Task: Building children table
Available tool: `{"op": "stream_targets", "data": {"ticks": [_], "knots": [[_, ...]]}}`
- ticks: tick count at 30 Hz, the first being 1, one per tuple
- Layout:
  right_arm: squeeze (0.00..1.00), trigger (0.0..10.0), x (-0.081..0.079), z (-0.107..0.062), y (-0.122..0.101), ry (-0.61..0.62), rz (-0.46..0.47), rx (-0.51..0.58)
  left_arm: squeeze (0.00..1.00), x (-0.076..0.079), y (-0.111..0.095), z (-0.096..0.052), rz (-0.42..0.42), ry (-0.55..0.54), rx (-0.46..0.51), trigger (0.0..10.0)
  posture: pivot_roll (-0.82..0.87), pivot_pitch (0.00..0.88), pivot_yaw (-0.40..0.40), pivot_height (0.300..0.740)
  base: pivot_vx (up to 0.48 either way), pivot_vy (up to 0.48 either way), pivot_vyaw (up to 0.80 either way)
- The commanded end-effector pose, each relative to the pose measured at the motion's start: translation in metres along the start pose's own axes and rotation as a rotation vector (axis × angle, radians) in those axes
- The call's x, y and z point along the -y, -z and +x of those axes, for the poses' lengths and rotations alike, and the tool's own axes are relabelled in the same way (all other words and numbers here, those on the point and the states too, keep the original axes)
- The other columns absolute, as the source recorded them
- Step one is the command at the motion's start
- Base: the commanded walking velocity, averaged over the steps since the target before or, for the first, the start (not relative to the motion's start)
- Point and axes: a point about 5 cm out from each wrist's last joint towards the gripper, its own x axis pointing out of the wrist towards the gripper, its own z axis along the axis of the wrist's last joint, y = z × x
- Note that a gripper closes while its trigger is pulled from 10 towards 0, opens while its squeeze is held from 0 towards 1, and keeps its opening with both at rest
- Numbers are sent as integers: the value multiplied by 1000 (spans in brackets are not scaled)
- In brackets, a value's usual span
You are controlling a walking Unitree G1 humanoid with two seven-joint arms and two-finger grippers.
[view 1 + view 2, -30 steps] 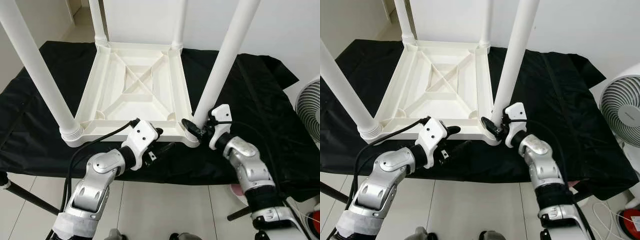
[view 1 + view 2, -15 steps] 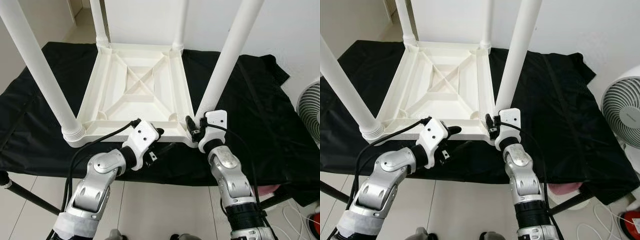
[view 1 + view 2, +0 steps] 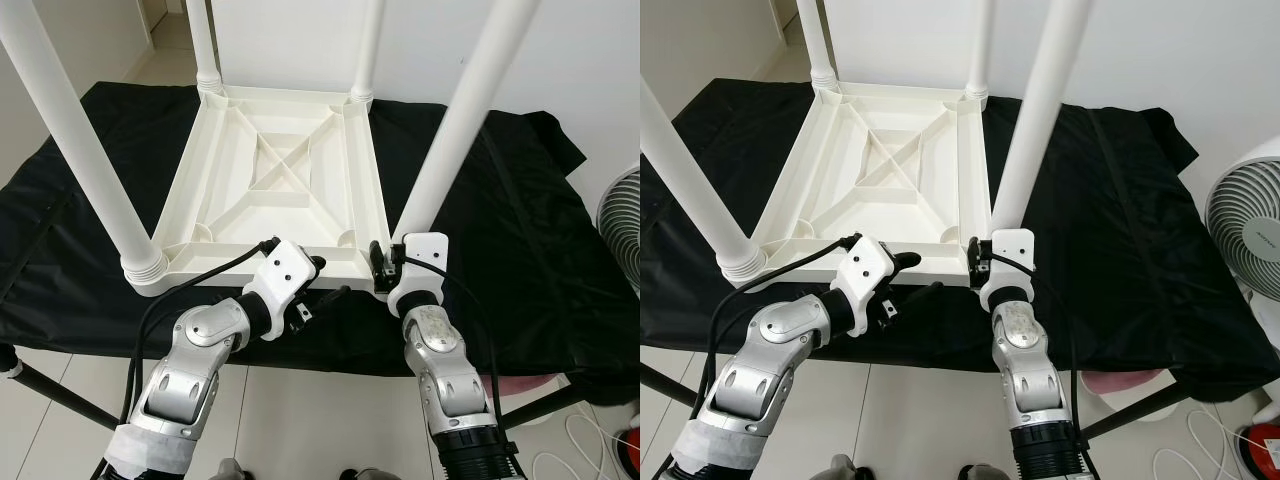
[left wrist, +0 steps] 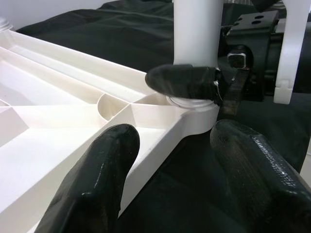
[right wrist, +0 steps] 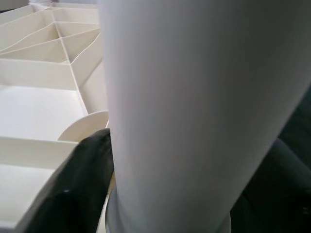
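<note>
Clamping the base of the near-right leg (image 3: 452, 140), the right gripper (image 3: 384, 266) has its fingers closed around it at the corner socket. Left gripper (image 3: 325, 283) is spread apart, straddling the near rim of the upturned children's table (image 3: 270, 190), which lies on the black-draped tabletop (image 3: 540, 250).

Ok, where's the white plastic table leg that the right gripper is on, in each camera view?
Left eye view: white plastic table leg rises from the upturned white tabletop's near right corner, right of centre.
Right eye view: same leg, just right of centre.
Left wrist view: its base, behind a black finger.
Right wrist view: close up, spanning most of the frame.
Shared landmark: the right gripper at its base.
</note>
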Motion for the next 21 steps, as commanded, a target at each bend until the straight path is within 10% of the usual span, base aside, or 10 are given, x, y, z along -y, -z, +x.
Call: {"op": "stream_targets", "data": {"ticks": [1,2,3,21], "knots": [[1000,10000,1,2,0,-16,11,6,0,-5,1,1,-6,-78,4,10000,-109,29,-21,740,0,0,0],[1000,10000,1,3,0,-56,9,0,0,-5,1,1,-6,-81,5,10000,-109,29,-21,740,0,0,0],[86,10000,0,5,0,-126,-5,-2,0,-5,1,1,-6,-83,5,10000,-106,24,-23,740,0,0,0],[0,10000,18,26,-6,-706,-209,12,0,-9,-2,3,7,-96,11,10000,-95,17,-1,740,0,0,0]]}}
